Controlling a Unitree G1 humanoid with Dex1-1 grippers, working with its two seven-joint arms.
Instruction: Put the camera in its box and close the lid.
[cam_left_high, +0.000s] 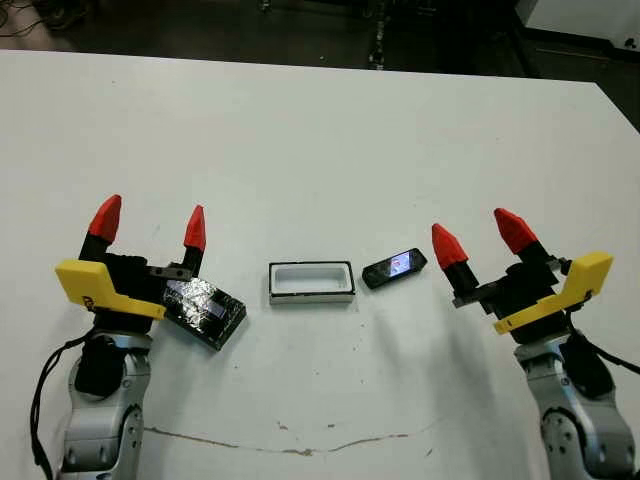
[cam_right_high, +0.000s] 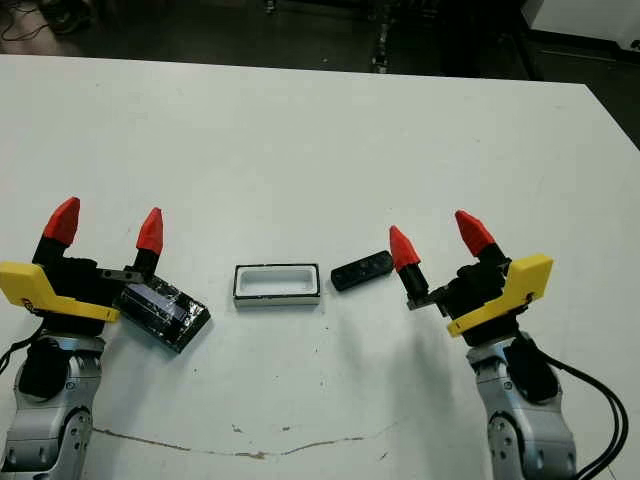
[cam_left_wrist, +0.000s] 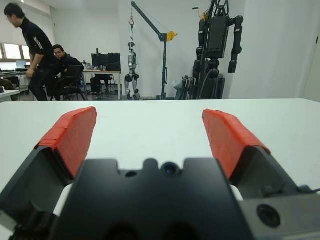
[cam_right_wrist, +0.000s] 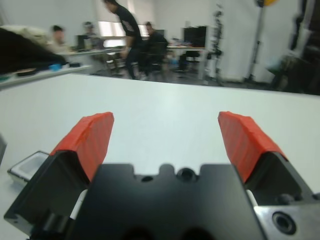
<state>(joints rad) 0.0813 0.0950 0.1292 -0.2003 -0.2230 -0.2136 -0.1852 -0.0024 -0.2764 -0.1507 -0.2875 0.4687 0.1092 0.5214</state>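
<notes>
looking down from the head camera, i see the white table (cam_left_high: 320, 130) filling almost the whole view, with a thin brownish crack-like line (cam_left_high: 290, 447) running across its near edge and a dark floor beyond its far edge. through the wrist views the room behind is a bright lab: white walls, a small crane with a yellow pulley (cam_left_wrist: 159, 35), a dark robot hung on a stand (cam_left_wrist: 217, 45), desks with monitors, and several people (cam_left_wrist: 37, 50) sitting or standing near them, well apart from the table. my left gripper (cam_left_high: 150, 225) rests low at the table's near left, fingers spread wide with nothing between them; my right gripper (cam_left_high: 482, 232) sits at the near right, fingers spread the same way and empty. the lid (cam_left_high: 205, 310), black and speckled, lies tilted on the table just beside the left gripper's body, partly tucked under it. the box (cam_left_high: 311, 283) sits open in the middle between the two arms, white inside with a dark rim. the camera (cam_left_high: 394, 268) lies flat on the table just right of the box, angled, its bright face up, near the right gripper's inner fingertip but apart from it.
</notes>
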